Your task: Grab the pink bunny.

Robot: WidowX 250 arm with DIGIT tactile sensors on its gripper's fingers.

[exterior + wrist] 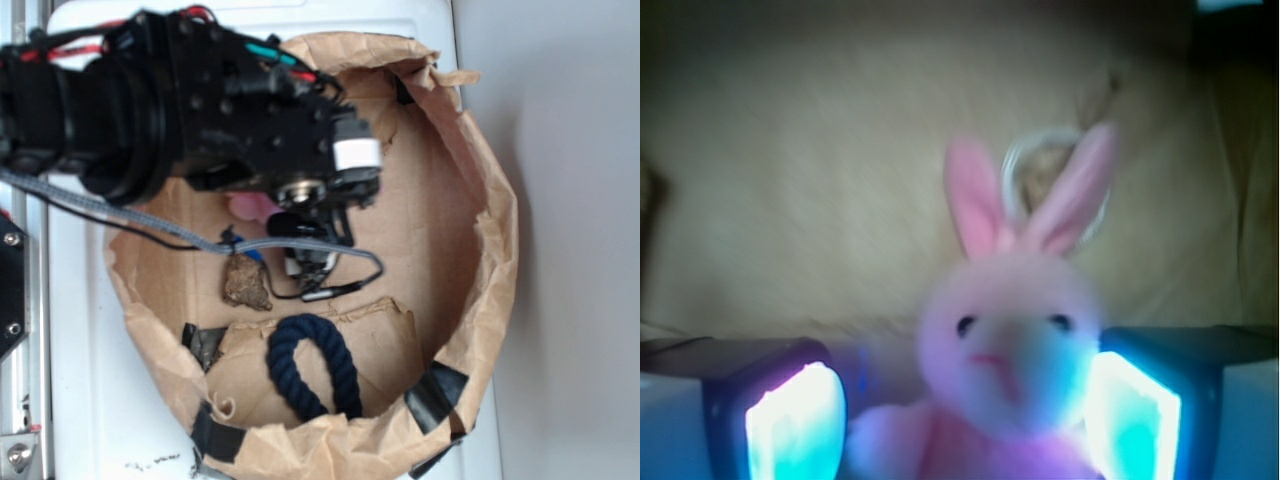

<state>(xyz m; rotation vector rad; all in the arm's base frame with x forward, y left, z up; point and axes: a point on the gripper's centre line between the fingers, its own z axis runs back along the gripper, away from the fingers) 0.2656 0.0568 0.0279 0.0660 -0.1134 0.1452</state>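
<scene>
The pink bunny fills the lower middle of the wrist view, facing the camera with its ears up and a pale loop ring behind them. My gripper is open around it. The right pad rests against the bunny's cheek, while the left pad stands a little off its arm. From the exterior view only a pink patch of the bunny shows under the black arm. There the gripper reaches down into the brown paper bowl.
A brown lumpy rock-like thing lies just left of the gripper. A dark navy rope loop lies at the bowl's near side. The bowl's crumpled paper wall rises all round, and grey cables trail across its left rim.
</scene>
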